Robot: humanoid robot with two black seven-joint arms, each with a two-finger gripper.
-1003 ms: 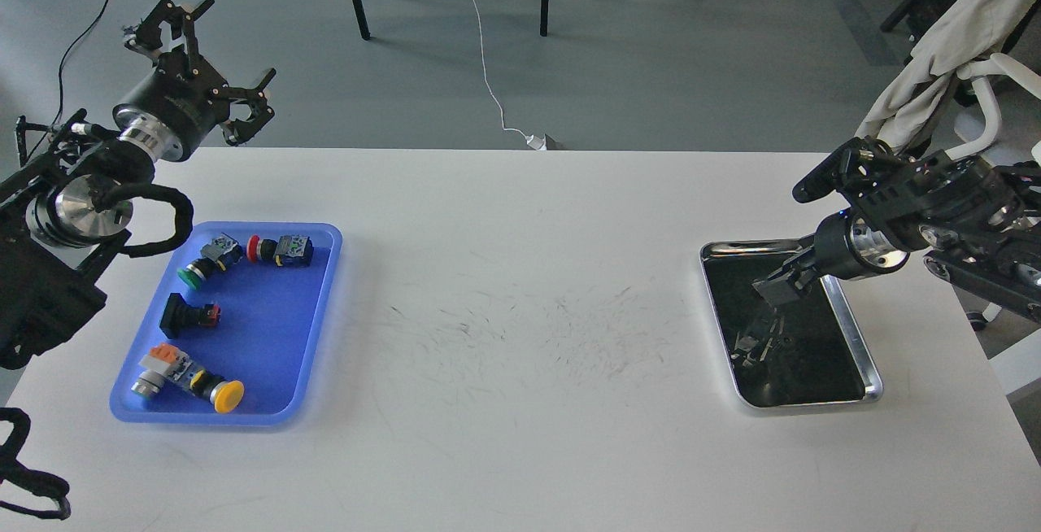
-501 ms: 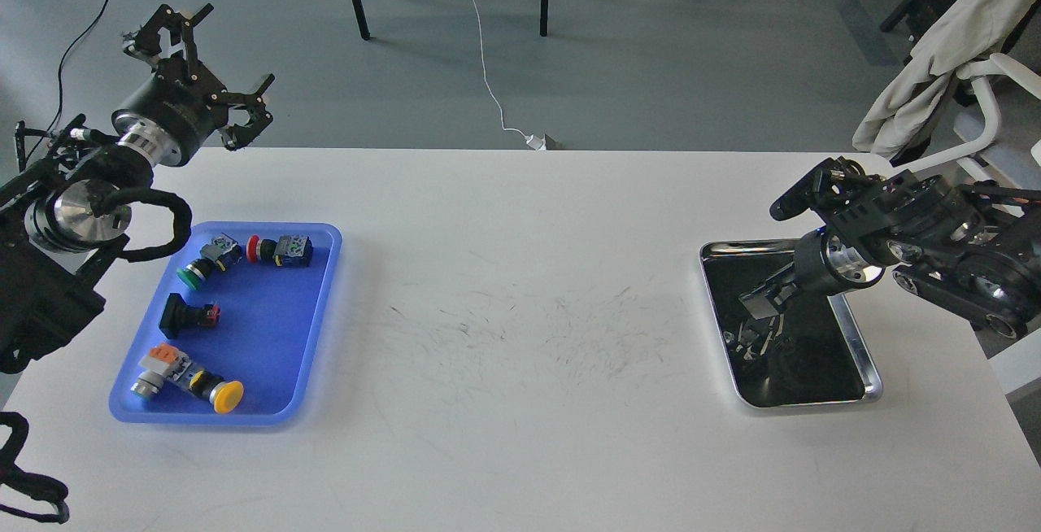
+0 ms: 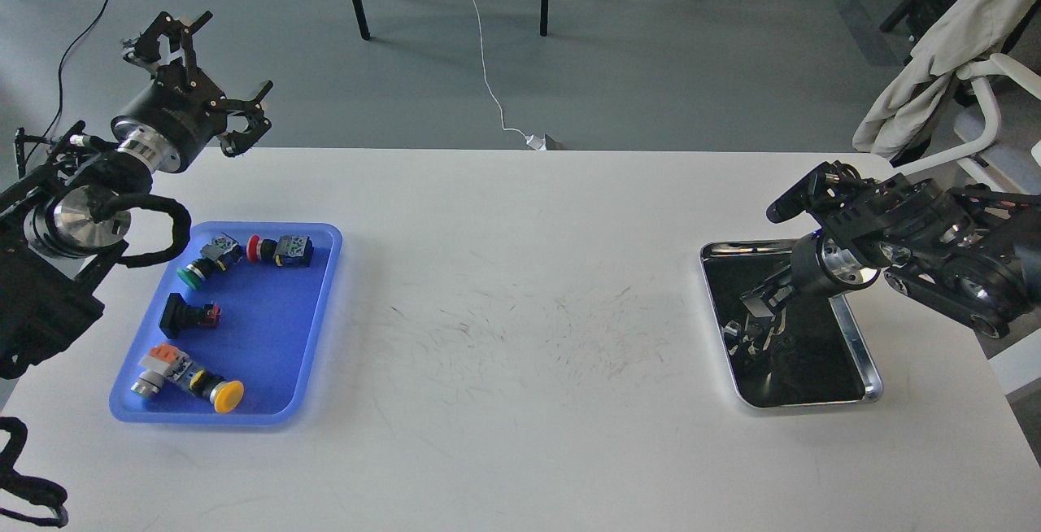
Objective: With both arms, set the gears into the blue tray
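Blue tray (image 3: 313, 329): at the near left of the white table (image 3: 520, 434). It holds four push-button switches. Nearest is the yellow-capped one (image 3: 191, 380), then the black square-headed one with a red part (image 3: 189, 315), then the green-capped one (image 3: 207, 259) and the red-capped one (image 3: 280, 249) along the far edge. I can see no gear in it.

Steel tray (image 3: 868, 369): at the near right, well apart from the blue tray. Its dark, mirror-like floor shows broken reflections and small dark shapes.

Gears: I cannot pick them out with certainty; by my judgement they lie in the steel tray, lost against the dark floor under the right gripper.

Right gripper (image 3: 752, 308): over the last second it has dropped lower and further left inside the steel tray, and its tip is now close to the floor. Dark and foreshortened, so I cannot tell whether its fingers are apart or on something.

Meaning for the task: this looks like the reach for a first gear; no gear has yet been delivered.

Left gripper (image 3: 207, 68): furthest back, raised beyond the table's far left edge, fingers spread wide and holding nothing. It has barely shifted and seems to be waiting.
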